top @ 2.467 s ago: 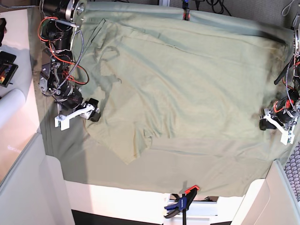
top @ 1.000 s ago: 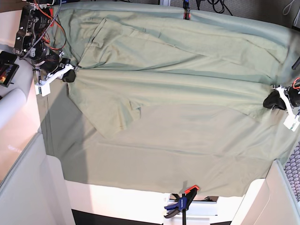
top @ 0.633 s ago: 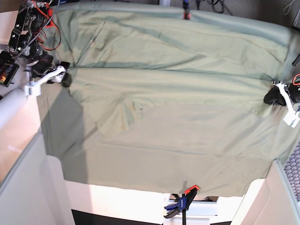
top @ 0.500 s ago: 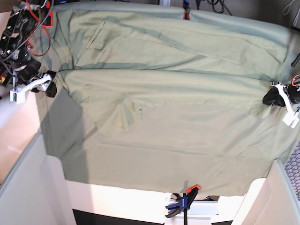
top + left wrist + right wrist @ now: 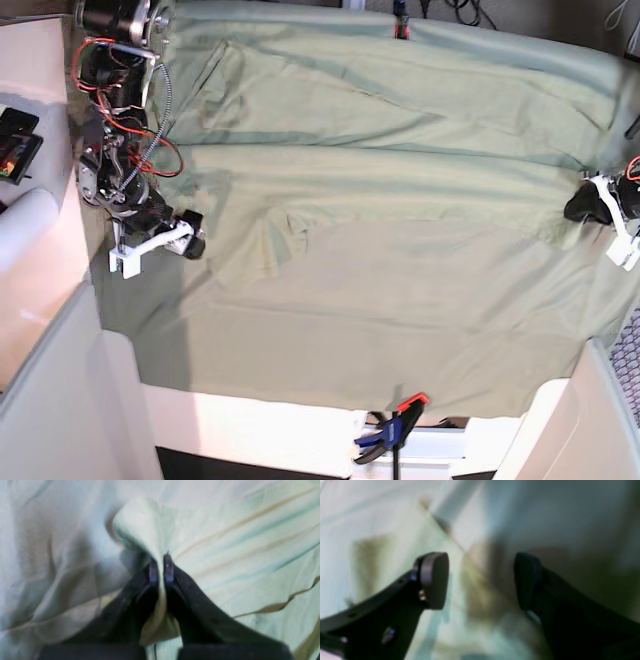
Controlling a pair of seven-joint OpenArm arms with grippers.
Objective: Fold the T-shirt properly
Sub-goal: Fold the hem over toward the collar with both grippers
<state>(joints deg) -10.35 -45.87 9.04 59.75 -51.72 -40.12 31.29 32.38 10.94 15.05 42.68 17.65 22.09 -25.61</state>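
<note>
My left gripper (image 5: 160,566): clamped on a fold of the T-shirt (image 5: 225,542);
My right gripper (image 5: 481,580): jaws wide apart, holding nothing, above cloth

No text, label, brand, number or sign can be read in any view. Both wrist views are blurred and show only plain cloth and dark fingers; the base view is too coarse to show any print.
</note>
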